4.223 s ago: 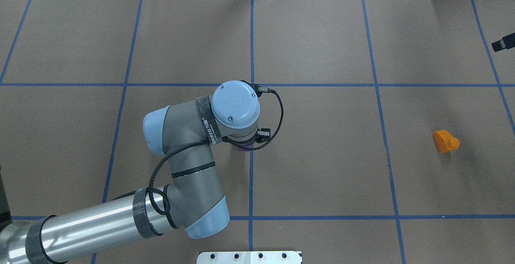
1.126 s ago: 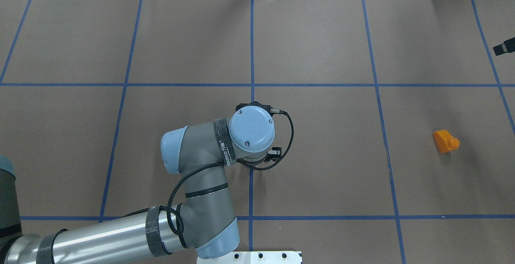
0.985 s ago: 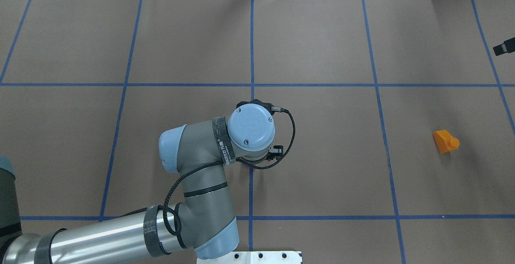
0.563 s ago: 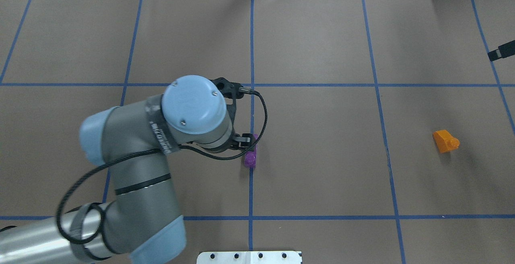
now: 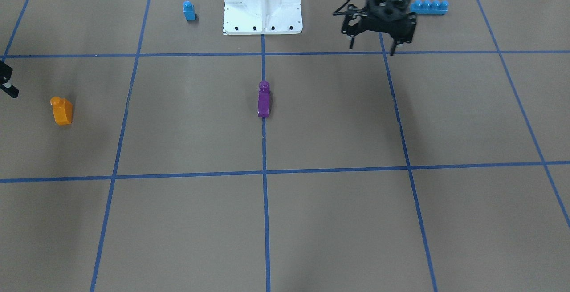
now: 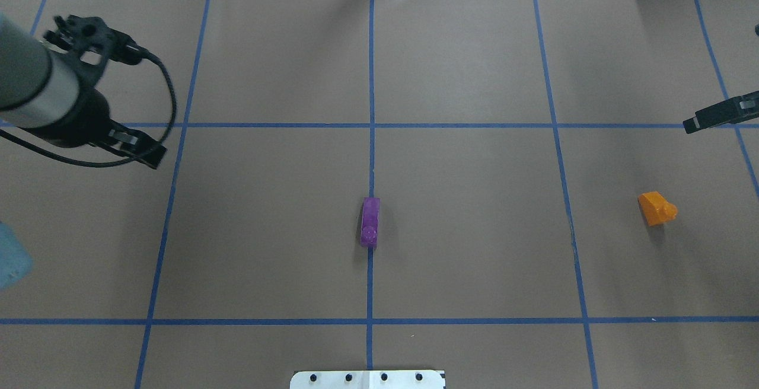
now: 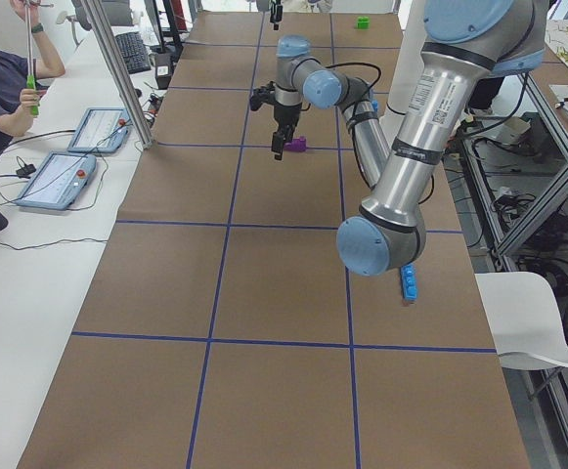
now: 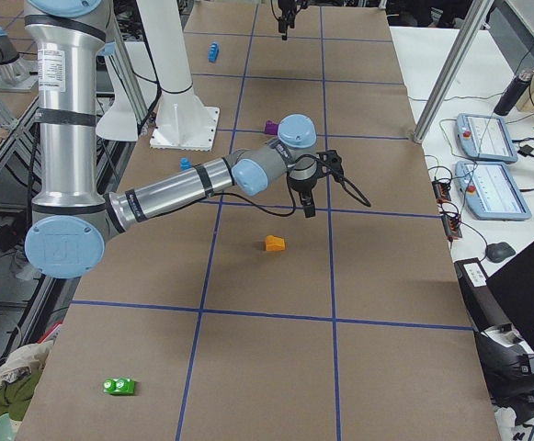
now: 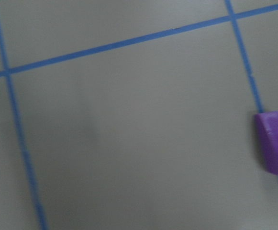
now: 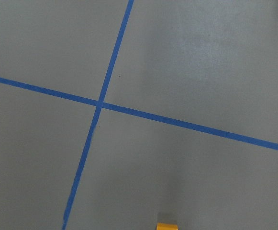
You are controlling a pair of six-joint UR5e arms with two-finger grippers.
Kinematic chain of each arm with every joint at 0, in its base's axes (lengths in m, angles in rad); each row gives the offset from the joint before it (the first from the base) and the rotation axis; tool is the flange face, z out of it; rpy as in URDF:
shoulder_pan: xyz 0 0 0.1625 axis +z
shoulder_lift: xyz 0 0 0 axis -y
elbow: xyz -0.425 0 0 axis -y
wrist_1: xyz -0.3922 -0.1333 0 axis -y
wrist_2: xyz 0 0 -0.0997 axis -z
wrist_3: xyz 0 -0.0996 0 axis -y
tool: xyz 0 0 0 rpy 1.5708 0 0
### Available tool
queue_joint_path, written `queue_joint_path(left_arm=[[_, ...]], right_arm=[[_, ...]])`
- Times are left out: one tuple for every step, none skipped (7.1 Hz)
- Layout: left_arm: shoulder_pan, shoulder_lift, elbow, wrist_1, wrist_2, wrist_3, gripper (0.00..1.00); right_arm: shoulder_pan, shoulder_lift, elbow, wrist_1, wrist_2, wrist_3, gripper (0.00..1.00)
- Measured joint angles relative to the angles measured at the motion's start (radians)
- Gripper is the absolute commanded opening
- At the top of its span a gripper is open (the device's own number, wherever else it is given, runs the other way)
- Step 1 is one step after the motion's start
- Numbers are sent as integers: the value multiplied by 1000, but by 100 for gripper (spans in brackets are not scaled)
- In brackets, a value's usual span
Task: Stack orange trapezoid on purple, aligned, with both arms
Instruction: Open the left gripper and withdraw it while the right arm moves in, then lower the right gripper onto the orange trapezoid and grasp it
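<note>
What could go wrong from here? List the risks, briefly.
1. The orange trapezoid lies skewed to the grid while the purple lies along the blue line; unless the right pincer turns it, the stack may end misaligned.
2. The left pincer is open and far from the purple, which stands free; pressing the orange trapezoid down could shove or tip it.

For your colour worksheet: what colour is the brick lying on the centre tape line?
The brick is purple; clearest overhead.

Brown table [image 6: 474, 258], blue tape grid [image 6: 462, 125]. Purple brick [image 6: 370, 222] at centre, on grid's middle line. Orange trapezoid [image 6: 656, 208] toward robot's-right end. White pedestal [image 5: 262, 2], small blue brick [image 5: 189, 10], long blue brick [image 5: 429, 6] along robot-side edge.
</note>
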Motion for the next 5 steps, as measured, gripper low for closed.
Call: queue_joint_path(left_arm=[[-135,76,13,-2,-63,188,100],[-259,134,43,-7,-122,348,100],[-368,179,79,-10,-173,485,100],[-438,220,102,-14,-196,568,100],[-472,254,112,-27,-204,603,100]], right_arm=[[-43,-68,0,113,-42,80,100],[-90,-128,-2,202,-91,144,100],[-140,-170,-8,247,-147,179,99],[-187,-190,-29,273,-201,205,97],[-233,-196,-73,318,-249,238,97]])
